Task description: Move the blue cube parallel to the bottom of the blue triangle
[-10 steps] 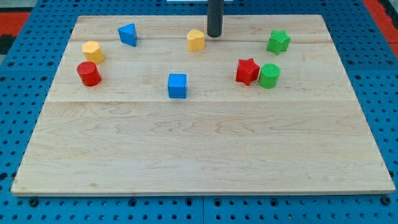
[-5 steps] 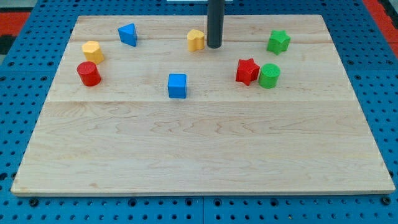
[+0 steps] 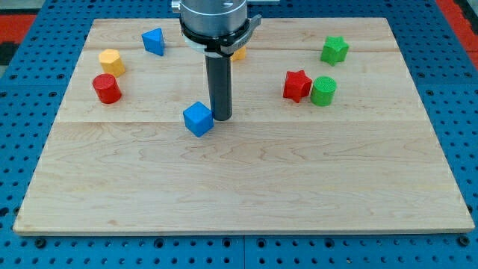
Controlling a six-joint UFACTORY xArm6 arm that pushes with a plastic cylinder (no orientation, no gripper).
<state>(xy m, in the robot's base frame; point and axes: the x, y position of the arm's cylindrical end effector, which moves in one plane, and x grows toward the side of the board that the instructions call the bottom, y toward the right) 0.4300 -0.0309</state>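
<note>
The blue cube (image 3: 198,119) sits left of the board's middle, turned so a corner faces the view's bottom. My tip (image 3: 221,118) stands right against the cube's right side. The blue triangle (image 3: 154,40) lies near the view's top left, well above and left of the cube. The rod and the arm's round head (image 3: 213,22) rise from the tip toward the view's top.
A yellow hexagon (image 3: 110,60) and a red cylinder (image 3: 106,88) stand at the left. A yellow block (image 3: 239,52) is mostly hidden behind the arm. A red star (image 3: 297,85), a green cylinder (image 3: 323,90) and a green star (image 3: 334,50) stand at the right. The board's edge (image 3: 239,230) runs along the view's bottom.
My tip moved from beside the yellow block down and left to the blue cube. The cube shifted left and down and rotated. The arm's head came into view.
</note>
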